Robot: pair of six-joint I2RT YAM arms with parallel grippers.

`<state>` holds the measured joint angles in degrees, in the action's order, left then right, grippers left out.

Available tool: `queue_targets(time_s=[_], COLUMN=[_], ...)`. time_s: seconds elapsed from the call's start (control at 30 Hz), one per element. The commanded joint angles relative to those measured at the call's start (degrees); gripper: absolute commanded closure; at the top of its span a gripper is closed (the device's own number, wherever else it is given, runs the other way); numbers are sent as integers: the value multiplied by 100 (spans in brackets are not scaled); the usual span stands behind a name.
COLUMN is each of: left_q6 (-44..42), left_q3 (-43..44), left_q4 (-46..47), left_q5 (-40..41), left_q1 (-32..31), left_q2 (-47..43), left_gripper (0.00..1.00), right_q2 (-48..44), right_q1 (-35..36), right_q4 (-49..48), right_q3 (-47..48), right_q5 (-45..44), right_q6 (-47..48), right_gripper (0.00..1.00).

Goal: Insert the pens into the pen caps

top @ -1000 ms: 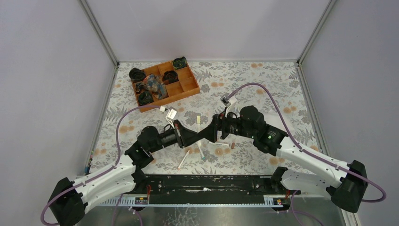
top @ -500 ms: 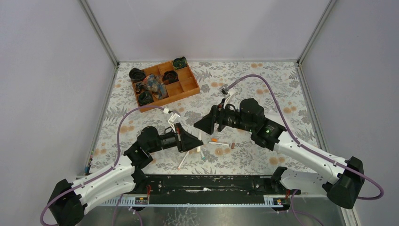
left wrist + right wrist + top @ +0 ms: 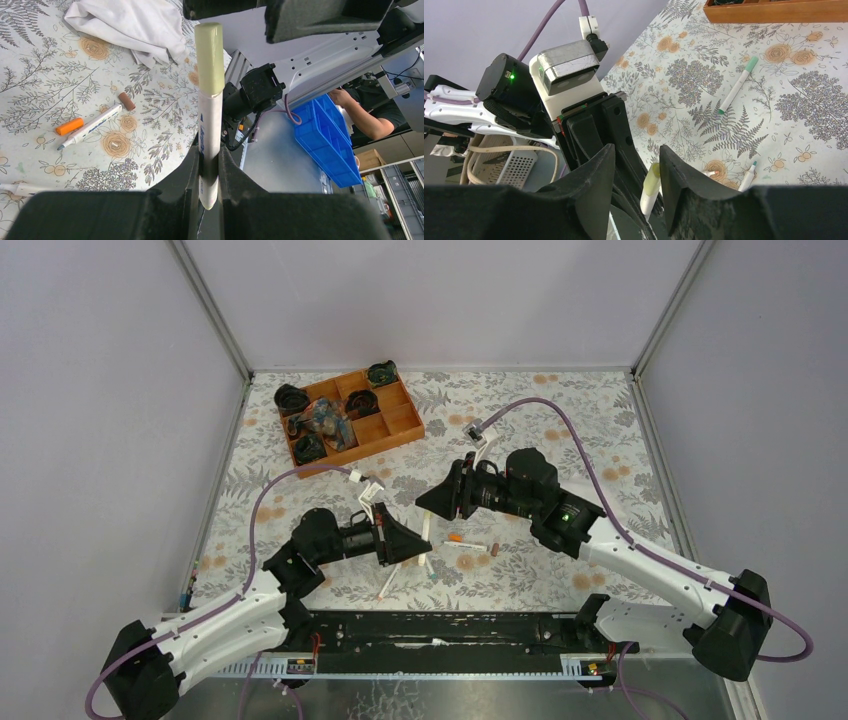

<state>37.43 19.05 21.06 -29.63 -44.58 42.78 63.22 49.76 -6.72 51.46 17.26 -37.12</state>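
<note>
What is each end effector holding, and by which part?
Left end effector: a capped pen, by the barrel end opposite its cap. Right end effector: nothing.

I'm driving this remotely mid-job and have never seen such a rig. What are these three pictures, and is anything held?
This is a robot: a white left arm and a white right arm bolted at the near edge of a flower-print table. The top picture looks down from above and behind them. The other two come from a camera on each wrist, looking past that arm's own claw. The left claw is shut on a thin white plastic pen, whose free end wears a pale yellowish cap. The right claw is open and holds nothing. On the table lie a loose orange cap beside an uncapped white pen, a short brown cap, a white pen with a green cap, a crumpled white sheet and an orange wooden compartment tray.
</note>
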Motion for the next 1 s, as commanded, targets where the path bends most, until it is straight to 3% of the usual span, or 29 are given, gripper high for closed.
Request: queue_targets(time_s=[0.0,0.47,0.63,0.8,0.97], left_q6=[-47,14,36,36,35], left_q3=[159,171,155,172,200], left_q4=[241,276,278,285,302], left_q5=[-118,-167,-189,-205,-197], left_q1=[19,18,15,16,14], left_q2=[-87,-152,-147,-147,-139], left_gripper=[100,100,100,100,100], right_q2=[-16,-12,-27,-17,70], right_q1=[-28,-31,-35,-28,-29], right_q4=[-179,-171,-171,-226,-266], right_q3=[-48,-172,-185,-180,-202], right_q5=[-1,-90,-124,-78,154], right_q6=[3,16,12,8,-21], right_gripper=[56,56,50,58,75])
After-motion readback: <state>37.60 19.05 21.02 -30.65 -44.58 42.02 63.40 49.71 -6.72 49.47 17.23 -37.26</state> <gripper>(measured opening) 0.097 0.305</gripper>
